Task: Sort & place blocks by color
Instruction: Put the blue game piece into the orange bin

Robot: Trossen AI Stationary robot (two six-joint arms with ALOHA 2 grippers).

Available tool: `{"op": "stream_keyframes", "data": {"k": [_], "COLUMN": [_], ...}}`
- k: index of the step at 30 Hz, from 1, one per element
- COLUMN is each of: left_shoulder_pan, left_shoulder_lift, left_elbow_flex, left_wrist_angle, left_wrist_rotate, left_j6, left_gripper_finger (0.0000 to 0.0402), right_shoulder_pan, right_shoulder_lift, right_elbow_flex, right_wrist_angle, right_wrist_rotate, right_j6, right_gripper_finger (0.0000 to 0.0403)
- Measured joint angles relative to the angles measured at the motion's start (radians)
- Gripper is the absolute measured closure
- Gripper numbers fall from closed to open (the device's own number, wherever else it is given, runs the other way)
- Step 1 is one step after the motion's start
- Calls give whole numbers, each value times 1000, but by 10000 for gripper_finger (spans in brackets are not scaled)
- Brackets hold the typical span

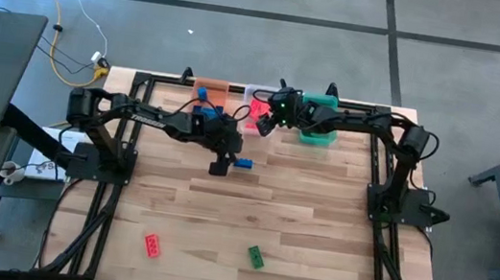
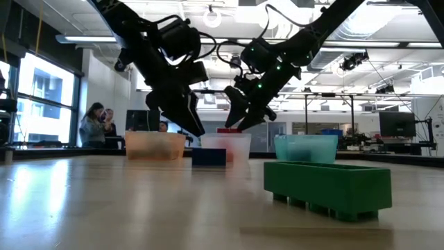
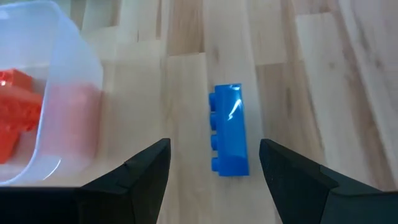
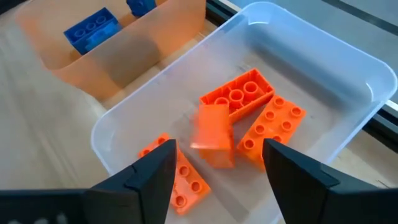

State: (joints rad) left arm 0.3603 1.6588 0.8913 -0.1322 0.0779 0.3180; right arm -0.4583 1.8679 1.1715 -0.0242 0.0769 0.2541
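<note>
A blue block (image 3: 229,130) (image 1: 243,162) lies flat on the table, in front of the bins. My left gripper (image 3: 214,149) hangs open just above it, one finger on each side, touching nothing. My right gripper (image 4: 217,146) is open over the clear bin (image 4: 311,25), which holds several red blocks (image 4: 273,124). One blurred red block (image 4: 211,134) shows between and below its fingers, apart from them. Blue blocks (image 4: 91,28) lie in the orange bin (image 4: 155,43). A red block (image 1: 152,245) and a green block (image 1: 256,256) rest on the near part of the table.
The orange bin (image 1: 211,88), clear bin (image 1: 258,93) and green bin (image 1: 318,135) stand in a row at the table's far edge. The two grippers work close together there. The table's middle is bare wood. People sit in the room beyond (image 2: 97,125).
</note>
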Motion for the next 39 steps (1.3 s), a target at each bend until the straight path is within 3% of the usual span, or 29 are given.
{"op": "stream_keyframes", "data": {"k": [8,28,32,39], "left_shoulder_pan": [-10,-27,-26,-27], "left_shoulder_lift": [2,167,176,175], "left_elbow_flex": [0,0,0,1], "left_wrist_angle": [23,103,102,103], "left_wrist_rotate": [17,-17,-14,-4], "left_j6": [-26,-44,-42,-11], "left_gripper_finger": [168,174,210,328], "right_shoulder_pan": [0,0,0,3], "right_shoulder_lift": [-1,-11,-49,-154], "right_elbow_flex": [0,0,0,0], "right_wrist_angle": [15,27,-9,-128], "right_wrist_rotate": [-2,-26,-36,-103], "right_j6": [-8,-27,-34,-44], "right_gripper_finger": [174,174,180,196]}}
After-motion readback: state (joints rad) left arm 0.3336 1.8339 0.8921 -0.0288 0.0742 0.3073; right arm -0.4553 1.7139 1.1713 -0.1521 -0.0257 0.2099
